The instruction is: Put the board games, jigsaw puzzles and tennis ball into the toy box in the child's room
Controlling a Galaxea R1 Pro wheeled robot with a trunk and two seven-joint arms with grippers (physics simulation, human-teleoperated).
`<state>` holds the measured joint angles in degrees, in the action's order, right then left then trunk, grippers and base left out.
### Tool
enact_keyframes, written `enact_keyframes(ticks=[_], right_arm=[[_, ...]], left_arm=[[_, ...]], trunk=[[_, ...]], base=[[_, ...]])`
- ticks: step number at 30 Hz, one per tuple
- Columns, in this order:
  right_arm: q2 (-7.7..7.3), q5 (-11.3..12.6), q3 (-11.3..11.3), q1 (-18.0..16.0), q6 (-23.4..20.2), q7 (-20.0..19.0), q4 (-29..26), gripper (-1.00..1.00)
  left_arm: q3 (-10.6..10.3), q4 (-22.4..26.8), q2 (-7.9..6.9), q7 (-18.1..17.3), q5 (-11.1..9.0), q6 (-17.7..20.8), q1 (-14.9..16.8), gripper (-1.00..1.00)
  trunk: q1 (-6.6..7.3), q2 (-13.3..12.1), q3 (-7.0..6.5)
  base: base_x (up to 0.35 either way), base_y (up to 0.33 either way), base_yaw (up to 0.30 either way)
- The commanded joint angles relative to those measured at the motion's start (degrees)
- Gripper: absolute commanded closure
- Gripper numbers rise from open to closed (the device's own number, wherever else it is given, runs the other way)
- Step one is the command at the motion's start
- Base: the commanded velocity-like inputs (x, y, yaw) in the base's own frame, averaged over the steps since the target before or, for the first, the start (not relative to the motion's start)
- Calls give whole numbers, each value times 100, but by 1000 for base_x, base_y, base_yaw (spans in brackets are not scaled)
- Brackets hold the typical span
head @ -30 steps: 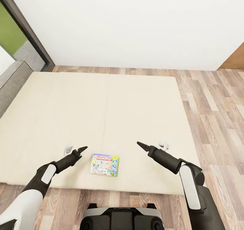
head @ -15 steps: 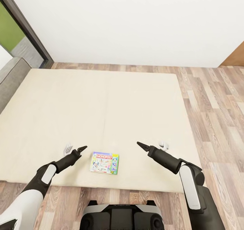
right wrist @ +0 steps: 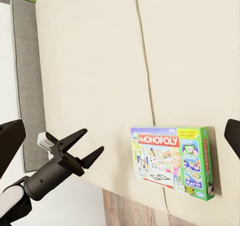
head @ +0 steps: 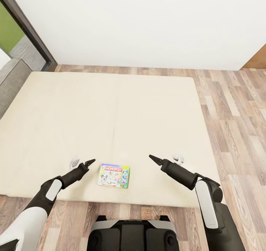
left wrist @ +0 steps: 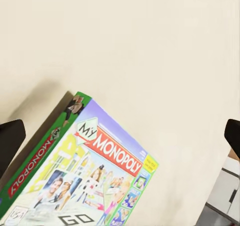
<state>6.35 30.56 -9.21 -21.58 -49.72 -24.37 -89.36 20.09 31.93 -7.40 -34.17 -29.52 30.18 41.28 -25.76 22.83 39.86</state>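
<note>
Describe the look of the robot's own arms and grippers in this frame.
Both arms have glossy white upper shells with grey trim, turning to matte black forearms. The left gripper and right gripper each end in two slim, pointed black fingers. A small white fitting sits beside each wrist. No cables or markings visible.

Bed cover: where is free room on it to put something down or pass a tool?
The bed is bare from the far edge down to the tools. The only crowded strip is near the front edge, where the board game lies between the left tool and the right tool.
</note>
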Motion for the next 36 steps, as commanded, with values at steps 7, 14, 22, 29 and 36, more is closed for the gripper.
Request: enact_keyframes(ticks=[7, 14, 22, 29, 36], right_arm=[[9, -14, -12, -4, -38, -32, -3, -100], [14, -15, -11, -4, -38, -32, -3, -100], [15, -15, -15, -4, -38, -32, -3, -100], [9, -15, -19, -4, -38, -32, -3, -100], [7, -9, -20, -5, -38, -32, -3, -100]], left_arm=[[-52, -2, 6, -15, -34, -33, 3, -100], [-57, -2, 3, -18, -37, -45, 3, -100], [-58, -2, 2, -19, -38, -47, 3, -100], [-58, -2, 2, -21, -44, -47, 3, -100], [-59, -2, 2, -24, -45, -48, 3, -100]], trunk=[[-3, 9, 73], [-3, 9, 138], [-3, 9, 214], [-3, 9, 279], [-3, 9, 345]], base=[[0, 0, 0], [0, 0, 0], [0, 0, 0], [0, 0, 0], [0, 0, 0]])
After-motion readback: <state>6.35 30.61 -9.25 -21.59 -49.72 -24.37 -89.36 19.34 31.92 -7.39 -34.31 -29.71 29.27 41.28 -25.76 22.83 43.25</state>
